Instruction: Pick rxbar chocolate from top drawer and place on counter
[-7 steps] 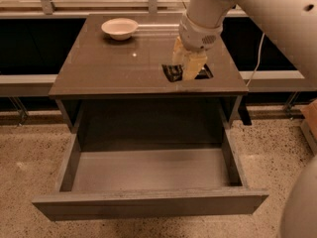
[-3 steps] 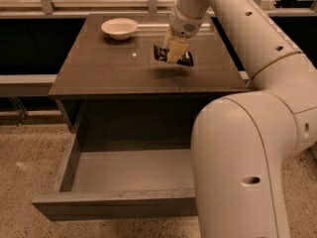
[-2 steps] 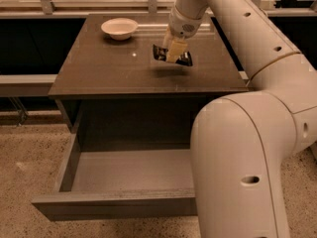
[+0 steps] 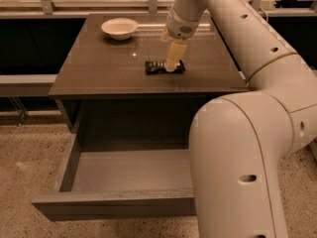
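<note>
The rxbar chocolate [image 4: 159, 67], a flat black wrapper with white lettering, lies flat on the counter [image 4: 109, 68] near its middle. My gripper [image 4: 173, 67] points down from above and is open above the bar's right part, its yellowish fingers [image 4: 175, 53] apart. The top drawer [image 4: 124, 175] is pulled fully out below the counter, and the part of its grey interior that shows holds nothing. My arm covers the drawer's right side.
A white bowl [image 4: 119, 28] stands at the counter's back left. My large white arm [image 4: 242, 148] fills the right of the view. Speckled beige floor [image 4: 25, 152] surrounds the cabinet. A railing and dark shelves run behind.
The gripper has come down and slightly toward the front with the bar, which was tilted above the counter and now lies flat on it.
</note>
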`<state>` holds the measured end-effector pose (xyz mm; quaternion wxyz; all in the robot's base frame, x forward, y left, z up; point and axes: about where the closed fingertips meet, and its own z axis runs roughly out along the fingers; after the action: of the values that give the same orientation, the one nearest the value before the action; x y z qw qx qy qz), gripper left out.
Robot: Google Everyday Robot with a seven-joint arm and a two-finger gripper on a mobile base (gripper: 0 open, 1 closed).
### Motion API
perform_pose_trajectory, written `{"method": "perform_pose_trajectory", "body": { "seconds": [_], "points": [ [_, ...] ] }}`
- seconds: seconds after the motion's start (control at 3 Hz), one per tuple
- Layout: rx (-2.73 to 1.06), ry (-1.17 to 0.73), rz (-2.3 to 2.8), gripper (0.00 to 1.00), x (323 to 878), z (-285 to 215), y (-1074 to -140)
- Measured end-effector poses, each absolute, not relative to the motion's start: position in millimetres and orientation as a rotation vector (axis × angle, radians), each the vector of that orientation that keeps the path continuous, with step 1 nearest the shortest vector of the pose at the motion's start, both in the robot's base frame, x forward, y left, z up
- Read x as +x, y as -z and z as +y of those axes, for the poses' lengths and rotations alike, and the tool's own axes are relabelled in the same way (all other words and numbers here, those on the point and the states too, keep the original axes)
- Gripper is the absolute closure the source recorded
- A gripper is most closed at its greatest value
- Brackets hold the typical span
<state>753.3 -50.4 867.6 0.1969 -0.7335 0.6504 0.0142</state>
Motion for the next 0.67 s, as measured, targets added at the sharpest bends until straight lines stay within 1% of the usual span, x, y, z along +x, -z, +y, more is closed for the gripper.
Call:
{"method": "perform_pose_trajectory", "body": {
  "seconds": [0.33,0.67],
  "points": [
    [-1.966,-0.043,1.766,0.00,743,-75,-899],
    [-1.905,0.004,1.732,0.00,720,-103,-937]
  ]
}}
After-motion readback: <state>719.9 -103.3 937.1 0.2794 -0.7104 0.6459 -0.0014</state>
